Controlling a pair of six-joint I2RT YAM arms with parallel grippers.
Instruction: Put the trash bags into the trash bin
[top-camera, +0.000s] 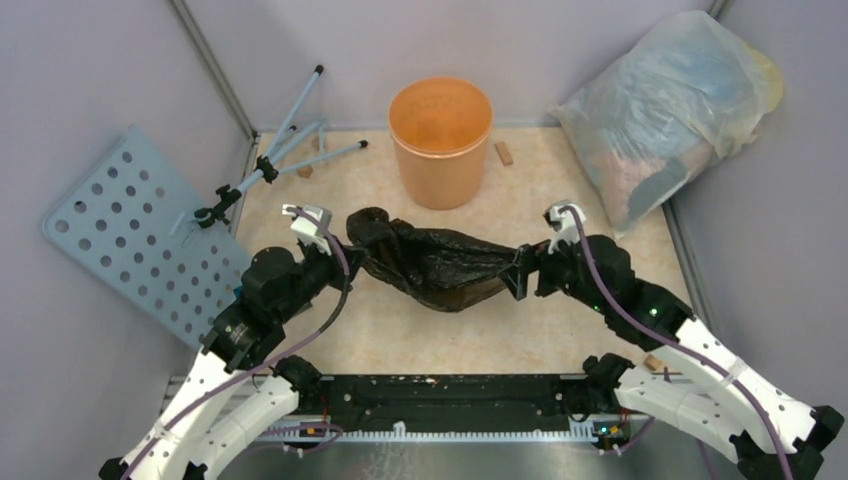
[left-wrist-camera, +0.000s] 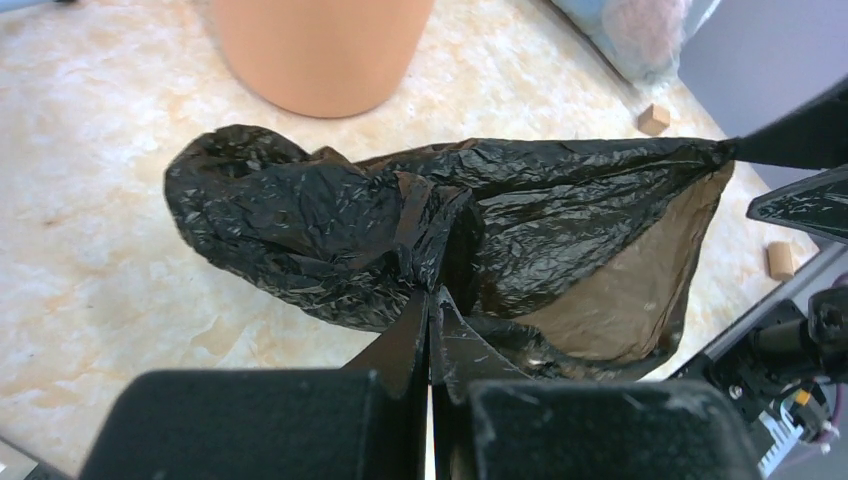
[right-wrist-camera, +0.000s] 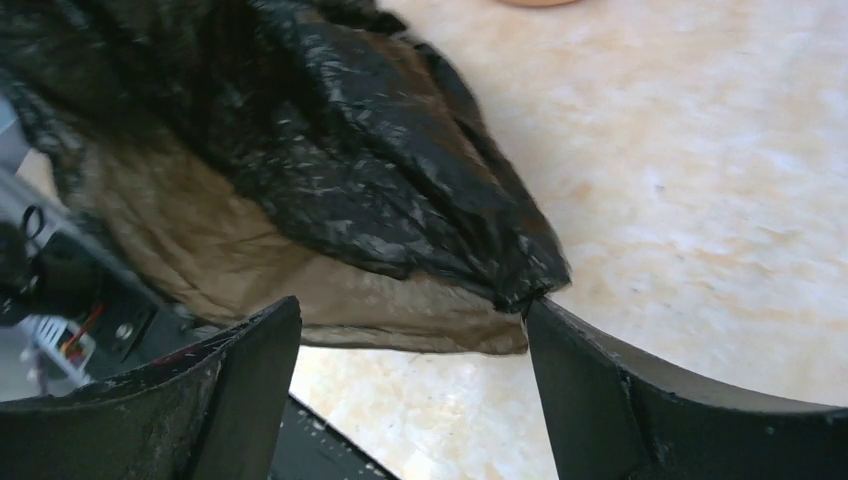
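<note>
- The trash bag (top-camera: 440, 265) is seen slung above the middle of the worktop (top-camera: 560, 330), on the near side of the trash bin (top-camera: 440, 140) and apart from it. The bin stands upright by the middle of the far edge.
- The left gripper (top-camera: 348, 255) is clamped on a bunched fold at the bag's left end. In its wrist view the fingers are pressed together with film pinched between them.
- The right gripper (top-camera: 522, 272) is seen with its jaws wide apart. The bag's right corner only touches the tip of one finger, and nothing is held there.
- The step in hand is judged to be the handover of the bag's whole weight to the left arm, ahead of the carry to the bin.
- The right claw should be drawn straight back, so that the corner is not snagged or dragged along.
- The left arm should then be raised enough for the sagging middle and loose end to be carried over the rim, not against the wall.
- The bag is best lowered over the bin's mouth before the left fingers are opened, since such floppy film is likely to be left draped across the rim.
</note>
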